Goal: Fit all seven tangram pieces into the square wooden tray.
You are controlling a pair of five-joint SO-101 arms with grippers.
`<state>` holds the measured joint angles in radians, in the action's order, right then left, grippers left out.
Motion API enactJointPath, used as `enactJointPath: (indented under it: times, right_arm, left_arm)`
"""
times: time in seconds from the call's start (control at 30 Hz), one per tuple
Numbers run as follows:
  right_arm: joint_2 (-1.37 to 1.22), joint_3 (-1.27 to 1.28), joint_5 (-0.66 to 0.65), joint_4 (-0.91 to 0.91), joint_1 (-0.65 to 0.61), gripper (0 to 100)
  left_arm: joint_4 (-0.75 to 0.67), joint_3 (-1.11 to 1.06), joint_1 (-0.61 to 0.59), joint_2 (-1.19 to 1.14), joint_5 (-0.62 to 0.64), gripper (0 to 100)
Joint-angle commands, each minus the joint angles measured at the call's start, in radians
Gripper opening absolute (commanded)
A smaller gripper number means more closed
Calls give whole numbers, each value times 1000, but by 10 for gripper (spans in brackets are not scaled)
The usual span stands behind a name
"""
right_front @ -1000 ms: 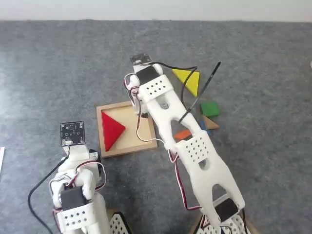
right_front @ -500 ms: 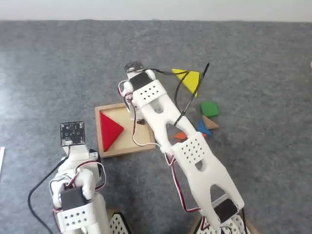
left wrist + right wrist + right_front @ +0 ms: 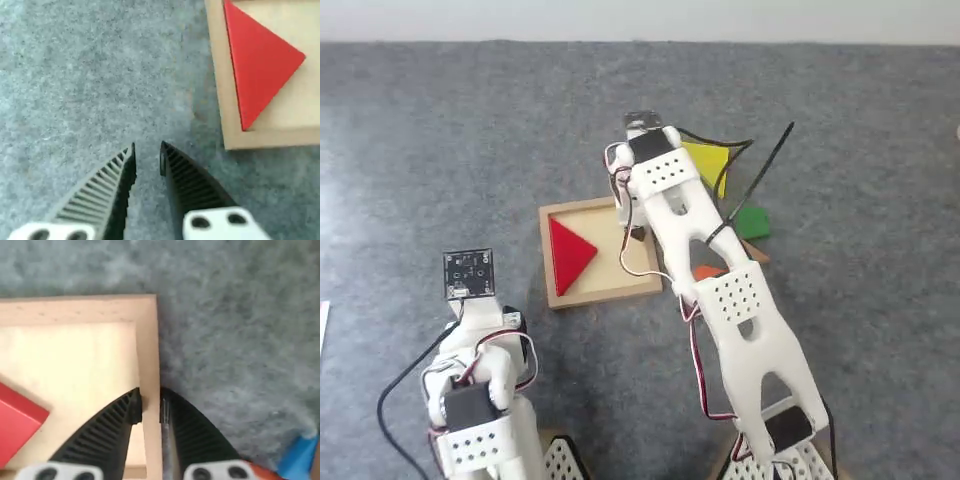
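Astride the tray [image 3: 148, 335] rim, the right tool [image 3: 149, 399].

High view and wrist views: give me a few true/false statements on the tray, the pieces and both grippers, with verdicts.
1. The red triangle lies inside the wooden tray. True.
2. The right gripper has its fingers on either side of the tray's wall. True.
3. The yellow triangle sits in the tray. False: it lies on the carpet, outside the tray.
4. The left gripper holds a piece. False: nothing is between its fingers; it is above bare carpet near a tray corner.
5. The green piece lies outside the tray. True.
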<state>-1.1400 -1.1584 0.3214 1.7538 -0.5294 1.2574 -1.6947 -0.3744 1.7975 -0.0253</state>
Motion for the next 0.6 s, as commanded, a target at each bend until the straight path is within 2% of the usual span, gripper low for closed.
enactJointPath:
  times: [0.0, 0.33, 0.4, 0.5, 0.57]
  right_arm:
    - [45, -3, 17, 42, 45, 33]
    - [58, 12, 55, 42, 77, 48]
    - [77, 18, 12, 42, 77, 111]
    - [120, 34, -92, 42, 77, 282]
    - [157, 49, -146, 44, 77, 357]
  left_arm:
    - [3, 12, -8, 18, -2, 80]
    - [3, 12, -8, 18, -2, 80]
    - [3, 12, -8, 18, -2, 80]
    - [3, 12, -8, 18, -2, 80]
    - [3, 12, -8, 18, -2, 80]
